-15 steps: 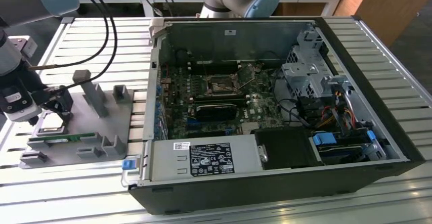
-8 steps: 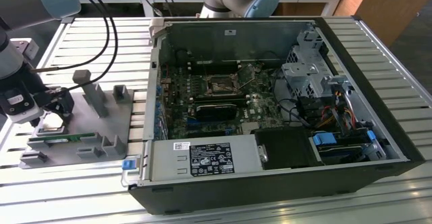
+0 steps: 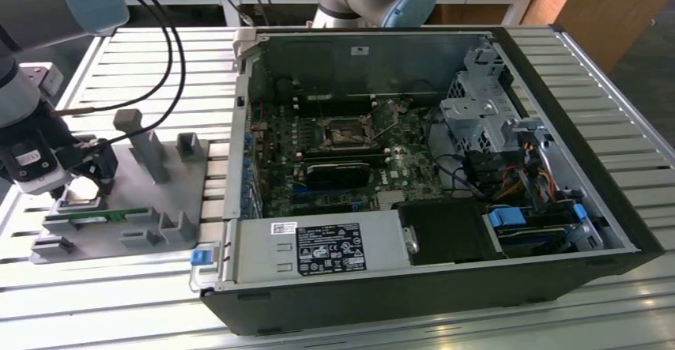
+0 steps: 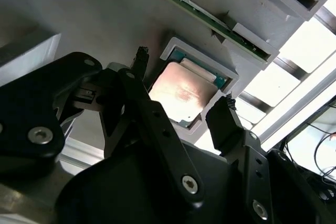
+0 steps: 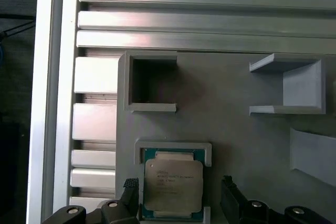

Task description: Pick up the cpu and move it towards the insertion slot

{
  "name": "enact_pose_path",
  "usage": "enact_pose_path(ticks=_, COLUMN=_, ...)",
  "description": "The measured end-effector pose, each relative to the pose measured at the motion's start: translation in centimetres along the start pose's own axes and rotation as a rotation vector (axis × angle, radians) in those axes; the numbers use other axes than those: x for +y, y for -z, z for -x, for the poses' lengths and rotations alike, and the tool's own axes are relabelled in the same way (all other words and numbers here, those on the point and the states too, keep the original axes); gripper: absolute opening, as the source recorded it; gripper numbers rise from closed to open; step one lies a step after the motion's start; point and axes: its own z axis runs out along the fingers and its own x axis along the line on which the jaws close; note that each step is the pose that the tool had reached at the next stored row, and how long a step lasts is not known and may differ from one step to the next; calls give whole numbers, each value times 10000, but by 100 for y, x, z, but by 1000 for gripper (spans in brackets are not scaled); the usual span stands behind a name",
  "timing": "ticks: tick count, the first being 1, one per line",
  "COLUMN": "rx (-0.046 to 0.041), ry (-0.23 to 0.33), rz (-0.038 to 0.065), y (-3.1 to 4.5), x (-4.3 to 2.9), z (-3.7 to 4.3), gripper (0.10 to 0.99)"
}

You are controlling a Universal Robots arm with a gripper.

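cpu [image 5: 173, 184]: 1, in grey recess [image 5: 173, 145] | claw [image 4: 183, 80]: wide, straddling | insertion slot [image 3: 346, 134]: 1

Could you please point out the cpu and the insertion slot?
cpu [image 5: 173, 182], first wrist view, centre of its silvery top.
insertion slot [image 3: 346, 134], exterior view, middle of the dark socket.

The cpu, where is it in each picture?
Exterior view: the cpu sits under the end effector, on the grey fixture at the exterior view's left.
Second wrist view: cpu between the open end effector's fingertips.
First wrist view: cpu between the same fingertips.
Shared landmark: the grey recess framing it.
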Motion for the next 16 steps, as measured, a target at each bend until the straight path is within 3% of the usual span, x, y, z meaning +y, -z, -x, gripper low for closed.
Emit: enact_pose_path(ticks=16, rx=-2, ry=4, rz=11, y=-60, x=46, z=-51, gripper=722)
